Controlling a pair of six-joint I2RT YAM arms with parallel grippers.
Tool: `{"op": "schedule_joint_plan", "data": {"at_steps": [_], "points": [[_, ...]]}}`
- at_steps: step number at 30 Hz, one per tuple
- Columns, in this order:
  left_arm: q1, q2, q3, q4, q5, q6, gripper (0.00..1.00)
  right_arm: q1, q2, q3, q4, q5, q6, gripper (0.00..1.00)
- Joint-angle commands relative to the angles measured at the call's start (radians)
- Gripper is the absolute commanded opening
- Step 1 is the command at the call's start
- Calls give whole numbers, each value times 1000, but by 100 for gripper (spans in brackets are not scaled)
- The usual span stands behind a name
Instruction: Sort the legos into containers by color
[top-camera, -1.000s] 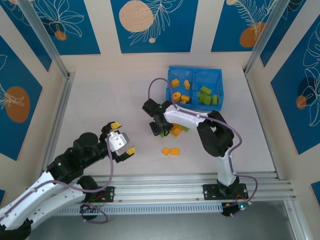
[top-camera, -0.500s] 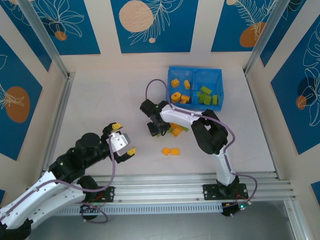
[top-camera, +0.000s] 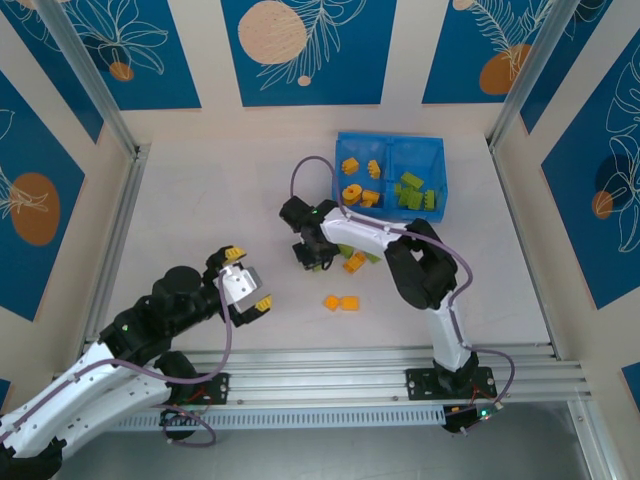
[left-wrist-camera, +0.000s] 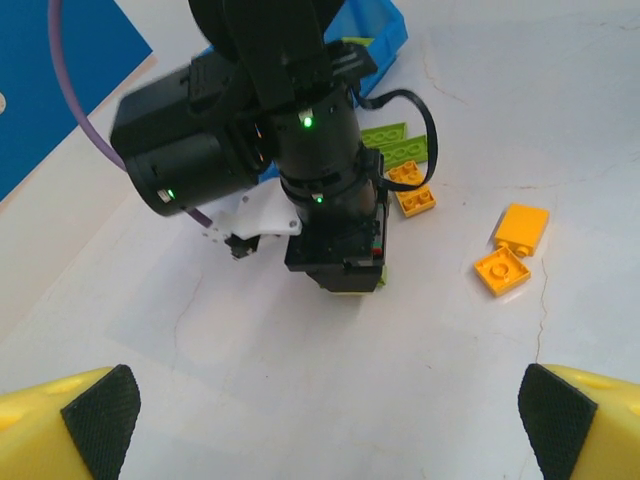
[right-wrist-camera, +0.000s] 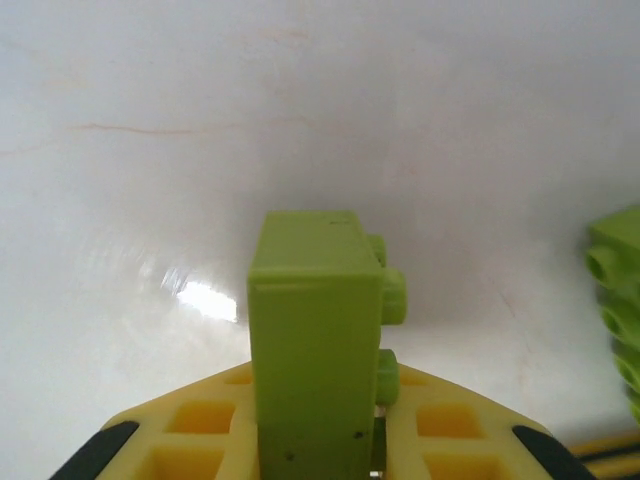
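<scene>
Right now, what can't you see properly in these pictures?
Top view: the right gripper mostly covers the green brick it holds.
Right wrist view: another green brick is cut off by the right edge.
Left wrist view: the right arm hides most of the blue tray.
Top view: tray bricks too small to count.

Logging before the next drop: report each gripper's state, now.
Left gripper: open, holding nothing.
Right gripper: closed on a lime green lego.
</scene>
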Motion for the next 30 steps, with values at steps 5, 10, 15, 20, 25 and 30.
{"op": "schedule_joint_plan", "data": {"at_steps": [5,10,15,20,25,30], "points": [[-4,-1,-30,149,121,-3,100,-77,-400,-102,58,50,22,18],[-4,26,-37,259,166,-61,100,-293,-549,-143,117,112,-10,19],[-3,59,-4,229,161,-82,100,-525,-471,-98,192,126,-82,19],[-4,64,17,188,122,-128,100,-657,-221,82,183,108,-84,18],[-4,134,117,46,21,-237,100,-715,57,391,60,52,-40,21],[-4,172,134,35,-16,-354,100,-730,236,702,-97,-12,-8,35]]}}
